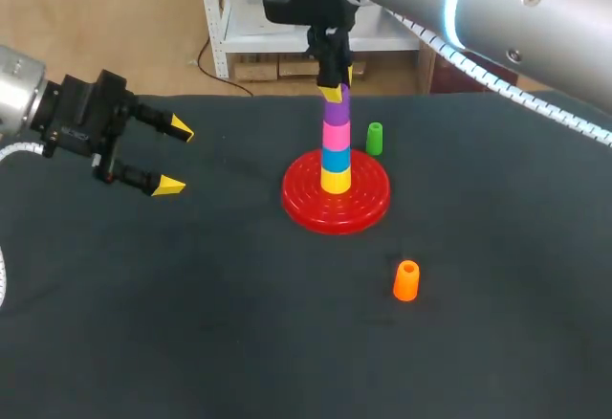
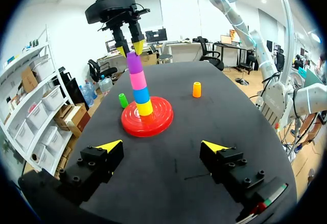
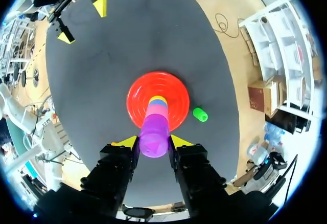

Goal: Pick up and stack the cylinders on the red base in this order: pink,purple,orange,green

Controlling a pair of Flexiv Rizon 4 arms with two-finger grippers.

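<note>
Head view: black table (image 1: 191, 342) takes up most of the pic. R arm (image 1: 497, 8) comes in from the upper right corner and reaches past the middle. L arm (image 1: 24, 94) is at the left edge.

Red base (image 1: 306, 204) lies flat near table centre. It carries an upright 4-high stack, bottom to top: yellow cylinder (image 1: 335, 182), blue cylinder (image 1: 335, 159), pink cylinder (image 1: 335, 137), purple cylinder (image 1: 336, 113).

R gripper (image 1: 335, 84) hangs straight over the stack, pointing down. In R wrist view its two fingers press the purple cylinder's top from opposite sides, so it's clamped on it. The purple one sits on the pink one, w/ red base directly below.

L gripper (image 1: 176, 159) is over the table's left side, well apart from base & stack. Its fingers are spread wide w/ nothing between them. L wrist view has base and stack ahead of it, beyond the tips.

Orange cylinder (image 1: 406, 280) stands upright on the table, nearer the camera than the base and a bit right, apart from it.

Green cylinder (image 1: 375, 139) stands on the table just beside the base's far right rim. Can't tell if it touches.
</note>
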